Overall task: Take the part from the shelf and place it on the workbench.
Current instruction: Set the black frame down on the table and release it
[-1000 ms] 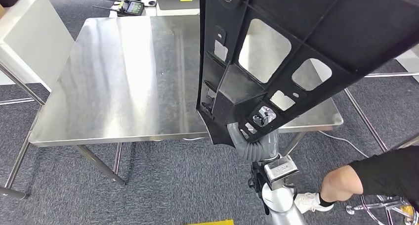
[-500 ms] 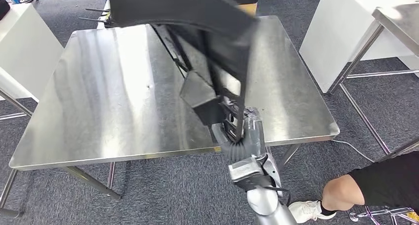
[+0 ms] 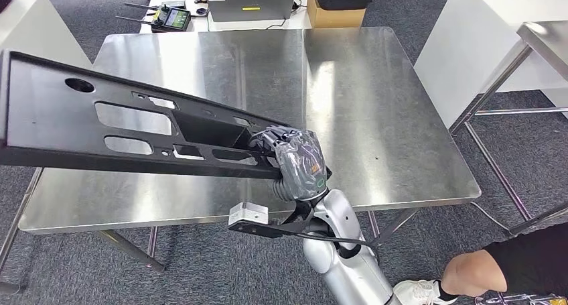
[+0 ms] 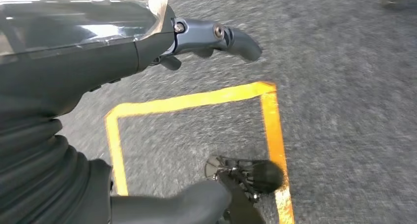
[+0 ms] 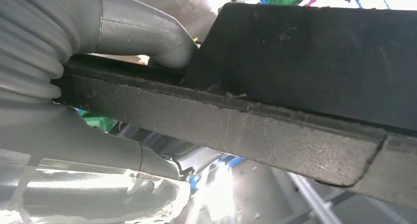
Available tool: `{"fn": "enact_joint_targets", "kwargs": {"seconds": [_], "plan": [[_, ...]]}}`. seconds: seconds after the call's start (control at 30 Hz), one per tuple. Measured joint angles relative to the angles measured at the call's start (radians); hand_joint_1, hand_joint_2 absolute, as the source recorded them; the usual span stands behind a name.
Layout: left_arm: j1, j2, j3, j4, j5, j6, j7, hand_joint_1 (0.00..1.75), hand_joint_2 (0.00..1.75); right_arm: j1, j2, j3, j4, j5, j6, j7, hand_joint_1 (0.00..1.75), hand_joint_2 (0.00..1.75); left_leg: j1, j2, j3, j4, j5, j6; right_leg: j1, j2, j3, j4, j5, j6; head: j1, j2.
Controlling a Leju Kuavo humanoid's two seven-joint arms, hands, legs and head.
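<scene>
part (image 3: 100, 127) in right hand (image 3: 298, 161), above workbench (image 3: 375, 110)

My right hand (image 3: 299, 163) wears a grey ribbed cover with a small green ring marking; below it, a silver forearm (image 3: 345, 258) with black cables.

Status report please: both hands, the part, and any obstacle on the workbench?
Right hand grips the black part at one end. Left hand hangs over the floor, holding nothing. Part is held tilted above the workbench, not yet set down. No obstacle on it.
</scene>
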Motion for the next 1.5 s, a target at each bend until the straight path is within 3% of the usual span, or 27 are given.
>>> {"fn": "enact_joint_targets", "kwargs": {"seconds": [0.1, 0.17, 0.27, 0.4, 0.53, 1.03, 1.17, 1.4, 1.5], "plan": [[-0.152, -0.036, 0.000, -0.001, -0.006, 0.038, 0.155, 0.00, 1.75, -0.112, 0.048, 0.059, 0.126, 0.147, -0.024, 0.080, 1.75, 1.75, 0.000, -0.006, -0.006, 0.000, 0.005, 0.007, -0.001, -0.005, -0.003, -0.001, 0.003, 0.004, 0.000, 0.000], [-0.227, -0.061, -0.006, -0.002, -0.021, 0.048, 0.184, 0.00, 1.75, -0.192, 0.082, 0.092, 0.238, 0.257, -0.065, 0.145, 1.75, 1.75, -0.001, -0.007, -0.003, 0.000, 0.006, 0.009, 0.000, -0.006, -0.001, -0.001, 0.006, 0.009, 0.000, 0.000], [-0.279, -0.102, -0.017, -0.002, -0.029, 0.066, 0.180, 0.00, 1.75, -0.312, 0.120, 0.110, 0.450, 0.336, -0.110, 0.201, 1.75, 1.75, -0.002, -0.005, -0.001, 0.000, 0.008, 0.011, 0.000, -0.005, 0.001, 0.000, 0.010, 0.014, 0.000, 0.000], [-0.291, -0.140, -0.034, -0.002, -0.042, 0.076, 0.186, 0.00, 1.75, -0.445, 0.154, 0.135, 0.713, 0.432, -0.115, 0.284, 1.75, 1.75, -0.003, -0.004, -0.001, 0.001, 0.009, 0.013, -0.002, -0.005, 0.001, 0.000, 0.011, 0.016, 0.000, 0.000], [-0.299, -0.159, -0.049, -0.002, -0.051, 0.083, 0.192, 0.00, 1.75, -0.521, 0.168, 0.178, 0.882, 0.448, -0.038, 0.324, 1.75, 1.75, -0.004, -0.004, -0.002, 0.001, 0.009, 0.013, -0.004, -0.004, 0.007, 0.000, 0.011, 0.016, 0.000, 0.000], [-0.303, -0.187, -0.059, -0.002, -0.051, 0.084, 0.193, 0.00, 1.75, -0.597, 0.170, 0.253, 1.062, 0.408, 0.043, 0.379, 1.75, 1.75, -0.001, -0.003, -0.003, 0.001, 0.009, 0.012, -0.003, -0.004, -0.001, 0.000, 0.011, 0.016, 0.000, 0.000], [-0.307, -0.195, -0.066, -0.002, -0.062, 0.084, 0.197, 0.00, 1.75, -0.602, 0.167, 0.245, 1.097, 0.374, 0.041, 0.382, 0.00, 0.00, -0.001, -0.003, -0.003, 0.001, 0.009, 0.012, -0.003, -0.004, -0.002, 0.000, 0.011, 0.016, 0.000, 0.000], [-0.312, -0.198, -0.084, -0.002, -0.078, 0.083, 0.225, 0.00, 1.75, -0.604, 0.159, 0.216, 1.133, 0.352, 0.039, 0.388, 0.00, 0.00, -0.001, -0.002, -0.003, 0.001, 0.009, 0.012, -0.003, -0.003, -0.001, 0.000, 0.011, 0.017, 0.000, 0.000], [-0.315, -0.198, -0.085, -0.002, -0.077, 0.081, 0.226, 0.00, 0.44, -0.607, 0.156, 0.204, 1.142, 0.351, 0.040, 0.390, 0.00, 0.00, -0.001, -0.002, -0.003, 0.001, 0.009, 0.012, -0.003, -0.003, 0.000, 0.000, 0.011, 0.017, 0.000, 0.000]]}}
